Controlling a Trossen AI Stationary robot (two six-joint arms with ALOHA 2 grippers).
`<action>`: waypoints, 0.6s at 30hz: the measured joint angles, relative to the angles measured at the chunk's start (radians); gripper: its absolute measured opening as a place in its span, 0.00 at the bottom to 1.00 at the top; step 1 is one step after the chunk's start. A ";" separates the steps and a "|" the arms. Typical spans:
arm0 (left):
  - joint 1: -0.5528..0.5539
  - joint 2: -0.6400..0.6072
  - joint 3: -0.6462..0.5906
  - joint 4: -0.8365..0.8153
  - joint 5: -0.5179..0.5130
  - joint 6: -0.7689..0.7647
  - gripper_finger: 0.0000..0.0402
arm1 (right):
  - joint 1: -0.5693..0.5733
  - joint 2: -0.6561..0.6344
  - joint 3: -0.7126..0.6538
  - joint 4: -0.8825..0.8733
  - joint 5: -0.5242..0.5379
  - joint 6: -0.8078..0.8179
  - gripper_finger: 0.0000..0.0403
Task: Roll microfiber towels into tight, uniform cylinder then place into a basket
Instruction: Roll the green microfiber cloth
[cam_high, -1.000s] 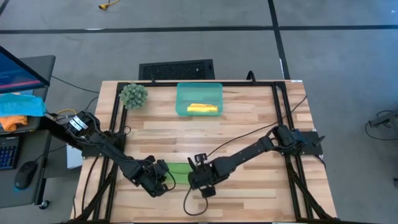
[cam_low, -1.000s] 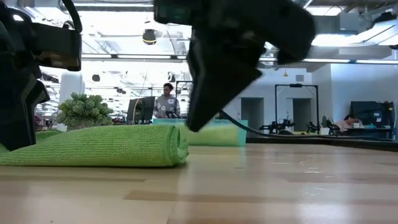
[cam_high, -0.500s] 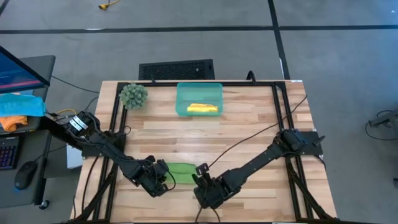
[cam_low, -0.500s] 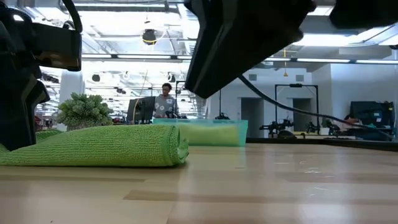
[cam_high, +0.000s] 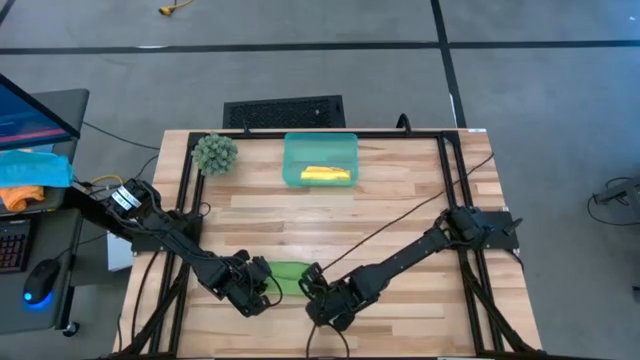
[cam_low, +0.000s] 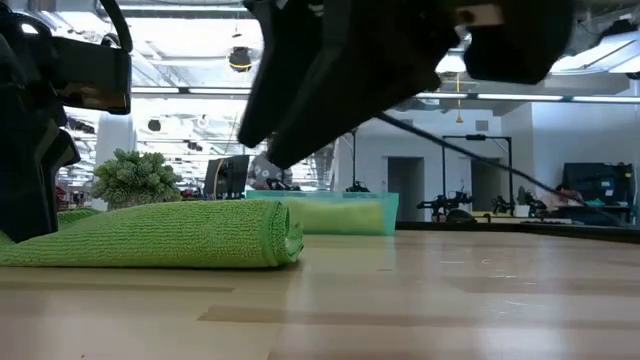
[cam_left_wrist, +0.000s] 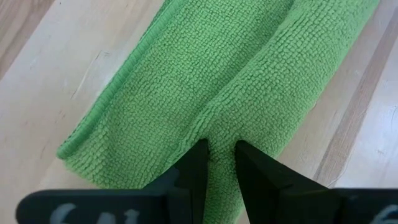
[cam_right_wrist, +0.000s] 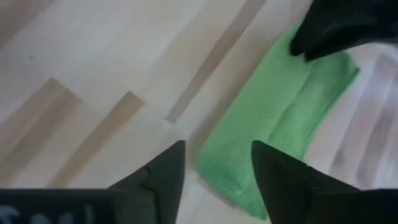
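The lime green towel (cam_high: 287, 272) lies on the table near the front edge as a thick, partly rolled band, its curled right end (cam_low: 290, 235) free. My left gripper (cam_high: 255, 285) stands on the band's left end, shut on it. My right gripper (cam_right_wrist: 217, 171) hovers open above the table just right of the towel; its fingers (cam_right_wrist: 166, 168) stand either side of the towel's near end without touching it. The teal basket (cam_high: 292, 160) sits at the far middle of the table with the rolled yellow towel (cam_high: 327, 175) lying inside. My left gripper pinches a raised ridge of the green towel (cam_left_wrist: 219, 134) between its two fingers (cam_left_wrist: 196, 163), at the band's left end. The fingers come steeply from above and sit across the ridge. The towel lies slack on the table, several layers thick here.
A fuzzy green ball-shaped plant (cam_high: 214, 152) stands at the far left of the table, beside the basket. Bare wood lies between the basket and the towel and across the table's right half (cam_high: 420, 180). A black frame (cam_high: 445, 200) borders the table top.
My right gripper has risen from beside the towel's right end, swung toward the near edge and then back left, and rolled about its own axis. The green towel and my left gripper have kept still.
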 joint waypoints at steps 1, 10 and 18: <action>0.000 0.000 0.000 0.000 0.000 0.000 0.19 | -0.001 -0.002 0.001 0.009 0.000 -0.015 0.51; 0.000 0.000 0.000 -0.001 0.001 -0.001 0.19 | -0.038 -0.002 -0.013 0.067 -0.045 -0.048 0.55; 0.000 0.000 0.000 -0.002 0.001 -0.001 0.19 | -0.038 -0.001 -0.069 0.146 -0.061 -0.053 0.55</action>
